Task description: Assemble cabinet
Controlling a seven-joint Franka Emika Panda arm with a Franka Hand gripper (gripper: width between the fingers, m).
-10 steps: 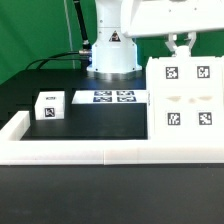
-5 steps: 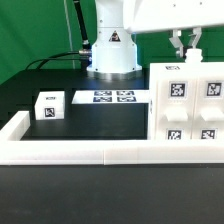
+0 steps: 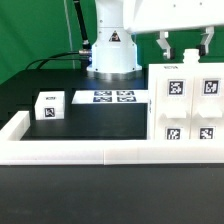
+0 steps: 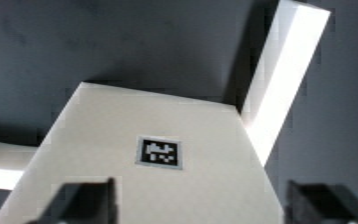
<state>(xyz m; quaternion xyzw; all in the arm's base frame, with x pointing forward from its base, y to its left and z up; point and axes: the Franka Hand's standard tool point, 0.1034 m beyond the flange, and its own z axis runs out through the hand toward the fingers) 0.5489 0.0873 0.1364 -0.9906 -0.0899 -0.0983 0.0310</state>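
In the exterior view, we see the cabinet (image 3: 185, 108) standing upright on the exterior view's right, just behind the low white rim wall (image 3: 90, 153). Its front shows two side-by-side panels with a seam between them and four tags. The gripper (image 3: 184, 46) hovers just above its top edge, jaws apart and holding nothing, with the fingers clear of the white surface as far as we can tell. Well apart from it, toward the exterior view's left, a small white block (image 3: 48, 105) with two tags sits alone on the black table (image 3: 100, 120), near the marker board (image 3: 113, 97). We judge the main body to be together, and this block left to fetch and fit. In the wrist view, a tagged white face of the cabinet (image 4: 140, 115) lies beneath the spread fingertips (image 4: 83, 200), which touch nothing; the block is out of sight there.
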